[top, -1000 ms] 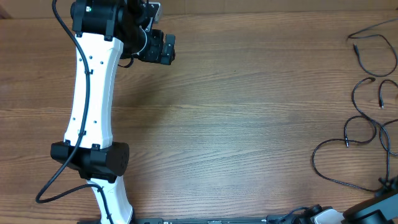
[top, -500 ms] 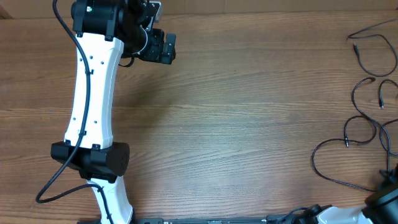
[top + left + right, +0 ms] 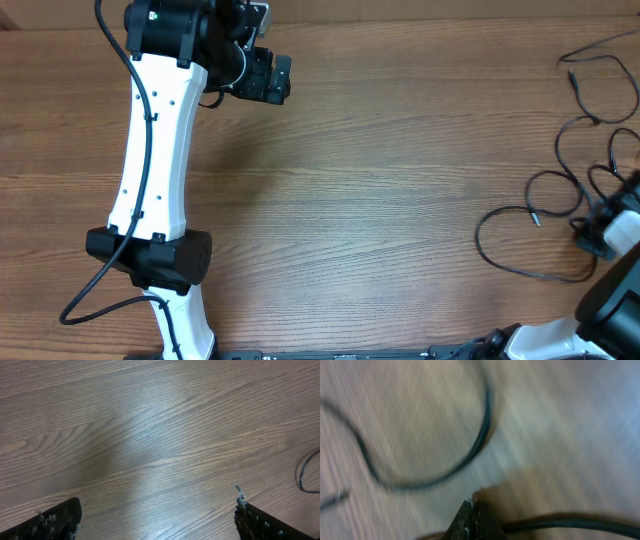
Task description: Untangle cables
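Observation:
Several thin black cables (image 3: 481, 243) lie as loose loops at the table's right side, with more strands (image 3: 578, 90) toward the far right. My right gripper (image 3: 590, 236) sits at the right edge, shut on a cable strand. The blurred right wrist view shows the closed jaws (image 3: 472, 510) with a cable (image 3: 560, 522) leaving them and a loop (image 3: 481, 442) on the wood beyond. My left gripper (image 3: 272, 78) is left of centre, toward the back. It is open and empty in the left wrist view (image 3: 157, 520), above bare wood.
The brown wooden table (image 3: 380, 180) fills the views. The white left arm (image 3: 155, 150) stretches from its base at the front left toward the back. A thin black curve (image 3: 299, 471) shows at the right edge of the left wrist view.
My right gripper has moved back from the front right corner, still shut on a cable. The cable loops have shifted left. The left arm has nudged slightly right.

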